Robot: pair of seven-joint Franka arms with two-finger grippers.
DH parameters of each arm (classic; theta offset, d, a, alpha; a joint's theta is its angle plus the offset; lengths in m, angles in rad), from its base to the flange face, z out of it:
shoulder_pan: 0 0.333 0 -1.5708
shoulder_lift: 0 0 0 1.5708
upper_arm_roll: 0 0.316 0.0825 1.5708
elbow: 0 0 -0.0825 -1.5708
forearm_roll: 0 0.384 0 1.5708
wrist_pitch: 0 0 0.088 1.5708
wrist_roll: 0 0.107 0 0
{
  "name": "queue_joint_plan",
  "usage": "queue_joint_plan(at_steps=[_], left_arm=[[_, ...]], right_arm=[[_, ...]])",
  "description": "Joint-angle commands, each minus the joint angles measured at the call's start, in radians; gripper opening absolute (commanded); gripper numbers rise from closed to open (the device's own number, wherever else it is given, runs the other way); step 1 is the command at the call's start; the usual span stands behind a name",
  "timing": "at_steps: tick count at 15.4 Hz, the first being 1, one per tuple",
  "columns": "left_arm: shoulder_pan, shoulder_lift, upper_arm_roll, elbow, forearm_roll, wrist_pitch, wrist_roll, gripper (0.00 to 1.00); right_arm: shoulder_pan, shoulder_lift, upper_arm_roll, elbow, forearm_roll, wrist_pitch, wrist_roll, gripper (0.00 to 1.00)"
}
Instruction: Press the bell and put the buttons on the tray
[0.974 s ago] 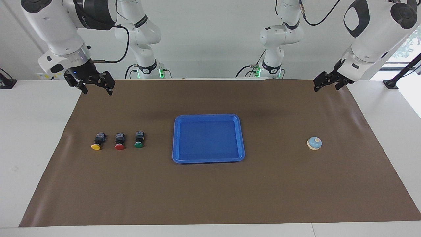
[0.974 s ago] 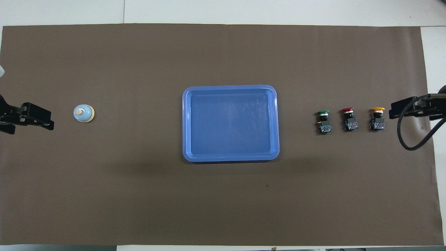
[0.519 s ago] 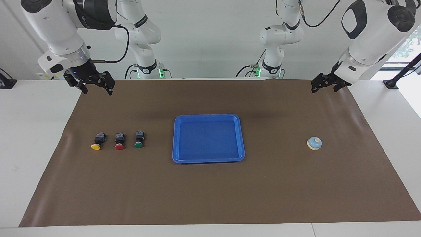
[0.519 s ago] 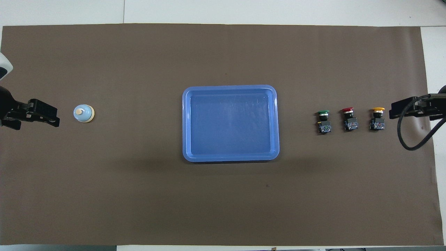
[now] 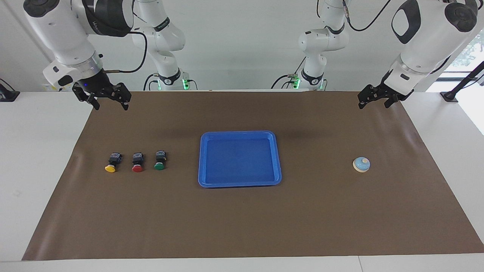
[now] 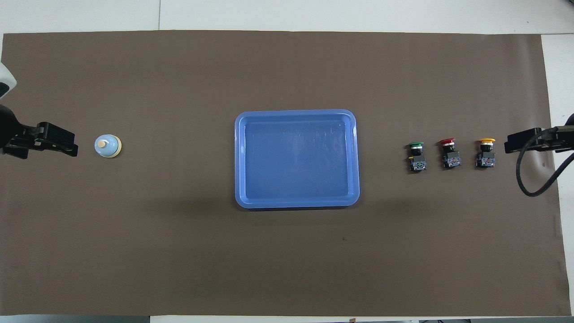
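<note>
The light blue bell [image 5: 361, 164] sits on the brown mat at the left arm's end, and shows in the overhead view [image 6: 107, 146]. The yellow button [image 5: 110, 163], red button [image 5: 137, 163] and green button [image 5: 160, 161] lie in a row at the right arm's end, the green one closest to the tray. The blue tray [image 5: 239, 133] lies mid-table with nothing in it. My left gripper [image 5: 373, 102] hangs open in the air, apart from the bell. My right gripper [image 5: 110, 102] hangs open in the air, apart from the buttons.
A brown mat [image 5: 242, 226] covers most of the white table. In the overhead view the left gripper [image 6: 58, 143] is beside the bell and the right gripper [image 6: 518, 142], with a looped black cable [image 6: 529, 188], is beside the yellow button [image 6: 486, 153].
The left gripper has shifted a little toward the bell. The right gripper has drawn back slightly from the buttons. Nothing on the mat has moved.
</note>
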Motion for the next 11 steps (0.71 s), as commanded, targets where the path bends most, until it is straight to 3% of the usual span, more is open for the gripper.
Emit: queue_joint_plan(at_steps=[1,7,11], left_arm=[[-0.006,-0.013,0.005,-0.006,0.002,0.013,0.012,1.00],[0.003,-0.013,0.005,-0.006,0.002,0.012,0.010,1.00],[0.001,-0.013,0.005,-0.006,0.002,0.012,0.010,1.00]], right_arm=[[-0.057,-0.040,0.010,-0.118,0.000,0.112,-0.054,1.00],[-0.128,0.135,0.010,-0.127,0.007,0.276,-0.134,1.00],[-0.128,0.192,0.010,-0.224,0.009,0.466,-0.118,1.00]])
